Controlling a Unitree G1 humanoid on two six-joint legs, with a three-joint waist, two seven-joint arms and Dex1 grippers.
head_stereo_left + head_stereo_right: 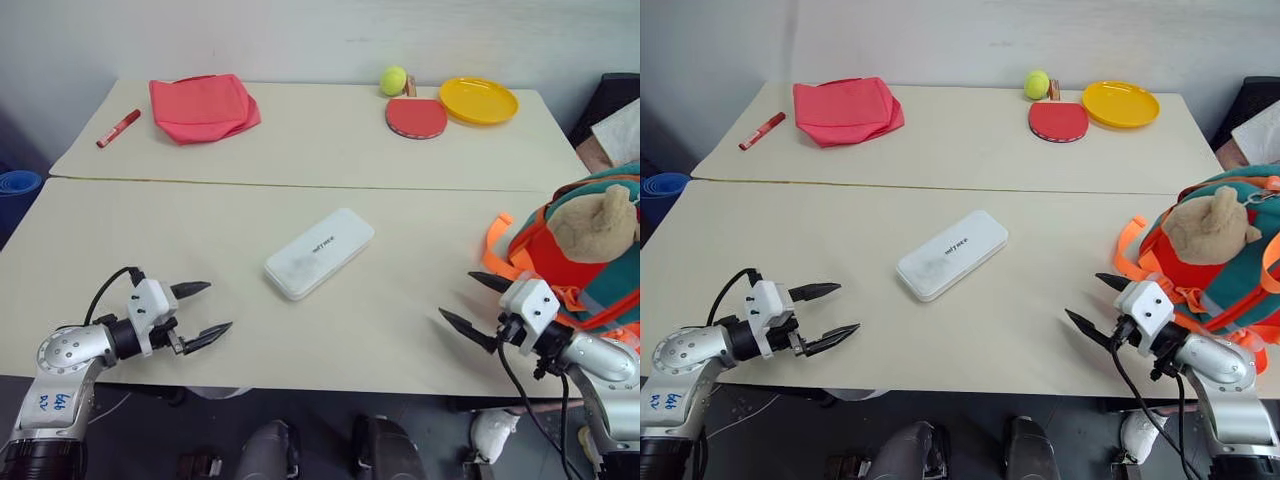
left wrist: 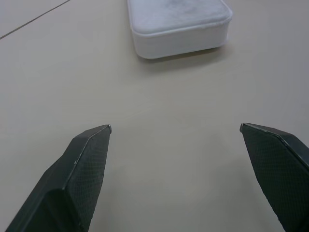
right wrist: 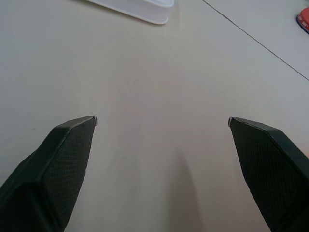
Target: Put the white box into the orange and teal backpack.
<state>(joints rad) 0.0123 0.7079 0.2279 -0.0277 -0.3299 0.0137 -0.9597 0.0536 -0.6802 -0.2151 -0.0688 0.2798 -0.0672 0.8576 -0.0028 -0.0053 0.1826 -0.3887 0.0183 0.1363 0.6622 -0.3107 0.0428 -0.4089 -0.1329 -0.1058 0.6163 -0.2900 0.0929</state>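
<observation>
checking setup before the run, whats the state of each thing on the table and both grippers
flat white plastic box: lid shut, lying flat mid-table, untouched
orange and teal backpack: at the table's right edge, tan plush bear on it; opening not visible
folded red-pink cloth: folded, far left
round yellow plate: empty
left gripper: open, empty
right gripper: open, empty
</observation>
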